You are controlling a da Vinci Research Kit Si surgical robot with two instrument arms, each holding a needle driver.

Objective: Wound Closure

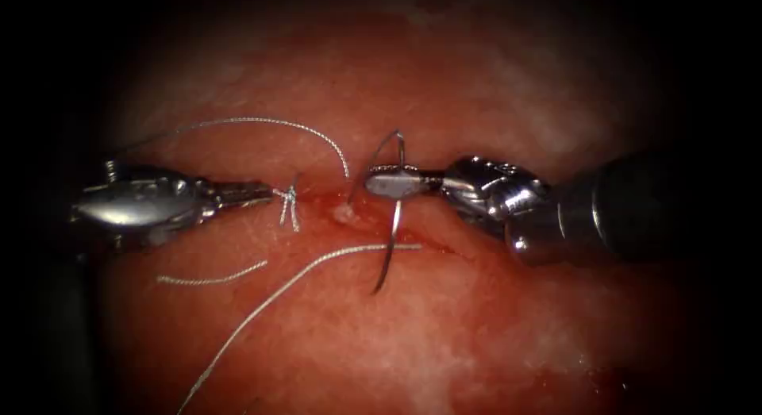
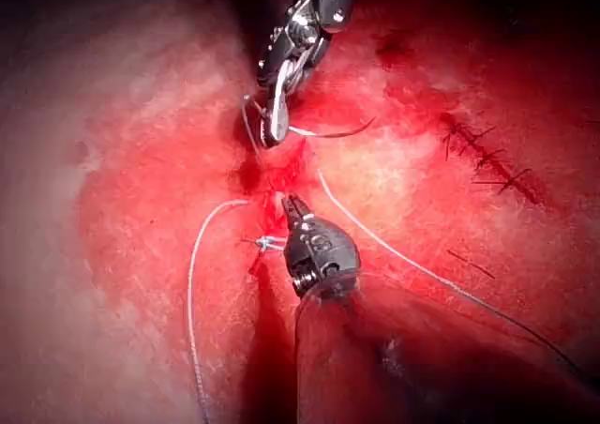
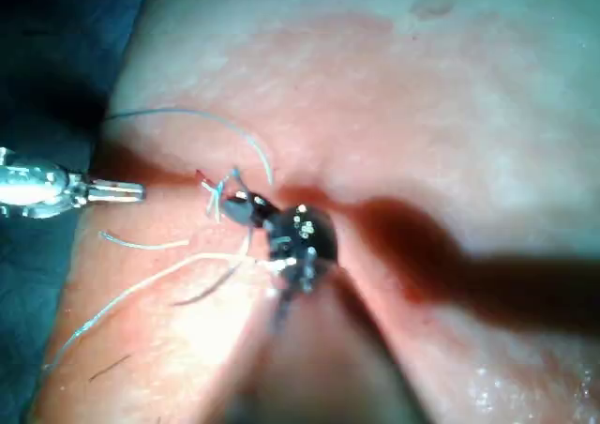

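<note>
- The right end effector [image 1: 390,182], entering from the frame's right, is clenched on the needle [image 1: 391,224] near the middle of its curve, at mid-frame over the cut [image 1: 333,202].
- The needle arcs above and below the jaws; its lower end points down over the tissue [image 1: 476,328], and it looks free of the tissue.
- The left end effector [image 1: 266,194], at the frame's left, has its jaws closed, tips just beside a knot [image 1: 289,196] with short cut ends; whether it grips anything cannot be told.
- Thread [image 1: 270,300] not joined to the needle runs toward the lower left; another strand curves above the knot.
- A loose thread piece [image 1: 210,278] lies at lower left.
</note>
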